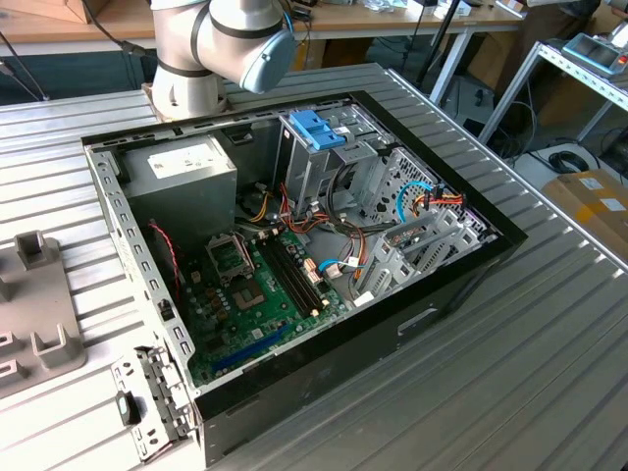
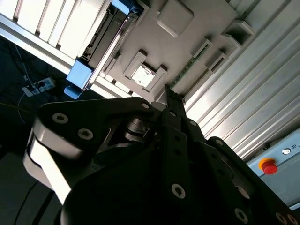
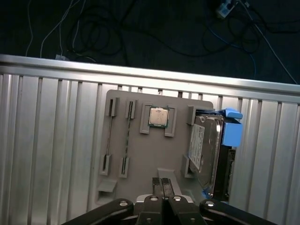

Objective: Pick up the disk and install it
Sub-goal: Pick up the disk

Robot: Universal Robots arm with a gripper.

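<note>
The disk (image 3: 206, 145) is a grey-metal drive with light-blue rails. It stands on its edge in a slot at one end of a grey fixture plate (image 3: 140, 154). In the second wrist view the disk (image 2: 105, 35) lies beyond the black gripper body. My gripper (image 3: 161, 182) hangs above the plate with its two fingertips pressed together and nothing between them. It is off to one side of the disk and does not touch it. The gripper (image 2: 168, 91) points toward the plate's middle.
The plate also holds a processor chip (image 3: 158, 116) and two memory sticks (image 3: 108, 140). In the exterior view an open computer case (image 1: 471, 265) lies on the ribbed metal table, with a silver drive cage and blue latch (image 1: 317, 128), a power-supply box (image 1: 182, 172) and the motherboard (image 1: 255, 285). A red button (image 2: 268, 165) sits nearby.
</note>
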